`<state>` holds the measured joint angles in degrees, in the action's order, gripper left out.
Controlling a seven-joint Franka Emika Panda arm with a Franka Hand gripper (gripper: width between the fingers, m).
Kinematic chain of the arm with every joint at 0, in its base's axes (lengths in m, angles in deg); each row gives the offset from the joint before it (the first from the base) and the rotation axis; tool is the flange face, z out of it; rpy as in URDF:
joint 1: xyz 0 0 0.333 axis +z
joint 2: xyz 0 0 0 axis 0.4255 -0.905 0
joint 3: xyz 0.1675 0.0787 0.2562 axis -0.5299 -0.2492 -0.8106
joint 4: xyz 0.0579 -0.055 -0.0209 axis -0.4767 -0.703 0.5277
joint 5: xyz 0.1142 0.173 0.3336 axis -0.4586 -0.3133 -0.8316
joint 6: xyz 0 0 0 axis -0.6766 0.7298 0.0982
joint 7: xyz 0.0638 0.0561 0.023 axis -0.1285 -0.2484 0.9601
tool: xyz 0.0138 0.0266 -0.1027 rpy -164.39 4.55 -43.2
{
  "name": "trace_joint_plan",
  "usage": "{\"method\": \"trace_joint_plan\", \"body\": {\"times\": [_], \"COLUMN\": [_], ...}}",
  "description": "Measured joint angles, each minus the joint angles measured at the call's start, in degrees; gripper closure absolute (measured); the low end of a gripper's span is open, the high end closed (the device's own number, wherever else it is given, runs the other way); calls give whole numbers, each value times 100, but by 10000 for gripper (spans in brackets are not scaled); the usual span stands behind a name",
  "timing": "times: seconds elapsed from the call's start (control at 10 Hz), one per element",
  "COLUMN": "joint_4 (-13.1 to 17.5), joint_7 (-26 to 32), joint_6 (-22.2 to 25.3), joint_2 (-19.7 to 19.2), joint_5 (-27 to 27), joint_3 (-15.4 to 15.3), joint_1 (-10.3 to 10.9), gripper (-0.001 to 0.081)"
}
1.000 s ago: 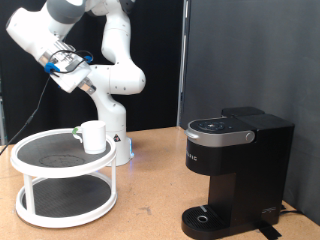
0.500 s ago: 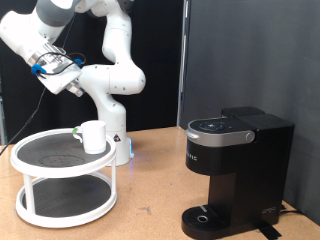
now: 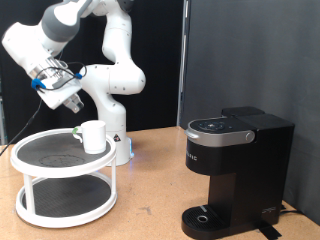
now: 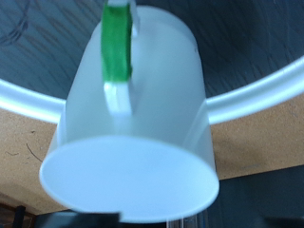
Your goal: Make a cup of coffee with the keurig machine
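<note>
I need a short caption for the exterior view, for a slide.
Gripper hovers above the cup on a white two-tier stand; keurig machine at right.

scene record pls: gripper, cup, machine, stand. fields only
gripper: above the cup, at the exterior view's left; nearly shut
cup: white mug on the top tier of the stand, not held; fills the wrist view, green strip on it
keurig machine: at the exterior view's right, lid closed, nothing on its drip base
stand: white two-tier round rack, dark shelves
</note>
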<state>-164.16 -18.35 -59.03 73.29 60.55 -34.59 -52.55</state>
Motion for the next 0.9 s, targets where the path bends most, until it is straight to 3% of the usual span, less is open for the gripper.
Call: {"method": "trace_joint_plan", "body": {"times": [0.2,0.3,0.4,0.5,0.6,0.7,0.9], "joint_4": [-149,-174,-187,-198,-218,-234,-247], "joint_7": [193,252,296,338,383,422,566], "joint_6": [-243,-329,-401,-504,-621,-702,-815], "joint_2": [-82,-142,-201,-260,-333,-414,-604], "joint_5": [0,0,0,0,0,0,-54], "joint_3": [60,84,108,126,131,131,135], "joint_1": [0,0,0,0,0,0,12], "gripper": [397,397,211,211,115,84,73]}}
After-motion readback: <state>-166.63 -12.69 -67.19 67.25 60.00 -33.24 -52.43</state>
